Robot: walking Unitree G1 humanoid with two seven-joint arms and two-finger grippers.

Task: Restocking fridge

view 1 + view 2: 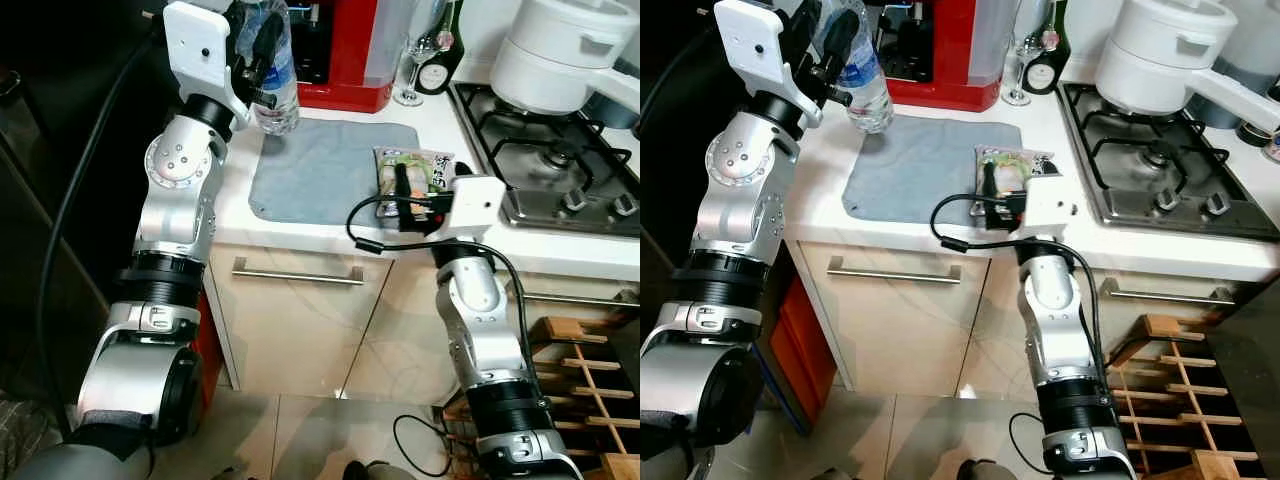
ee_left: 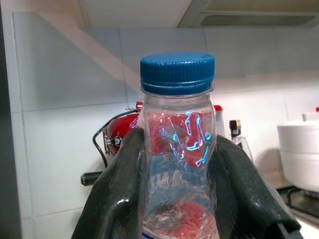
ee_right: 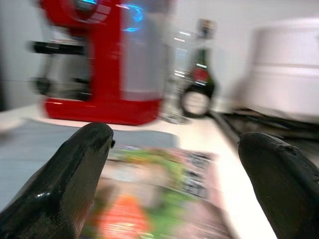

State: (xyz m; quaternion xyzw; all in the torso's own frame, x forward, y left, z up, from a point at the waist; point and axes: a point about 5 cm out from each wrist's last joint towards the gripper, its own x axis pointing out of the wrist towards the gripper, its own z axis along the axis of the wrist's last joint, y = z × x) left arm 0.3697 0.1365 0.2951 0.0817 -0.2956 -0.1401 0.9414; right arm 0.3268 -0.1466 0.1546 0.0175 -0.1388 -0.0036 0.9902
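Observation:
My left gripper (image 1: 262, 55) is shut on a clear water bottle (image 1: 275, 85) with a blue cap (image 2: 177, 72), held upright just above the far left corner of a grey cloth (image 1: 320, 165). The black fingers (image 2: 119, 194) press both sides of the bottle's upper body. A flat food packet (image 1: 412, 172) with green and orange print lies on the cloth's right edge. My right gripper (image 1: 410, 205) stands open at the packet's near end, its fingers (image 3: 75, 174) spread either side of the packet (image 3: 164, 194).
A red coffee machine (image 1: 345, 50), a wine glass (image 1: 412, 65) and a dark bottle (image 1: 440, 55) stand at the back of the white counter (image 1: 300, 235). A white pot (image 1: 560, 55) sits on the gas hob (image 1: 560, 170). A wooden rack (image 1: 585, 370) stands low right.

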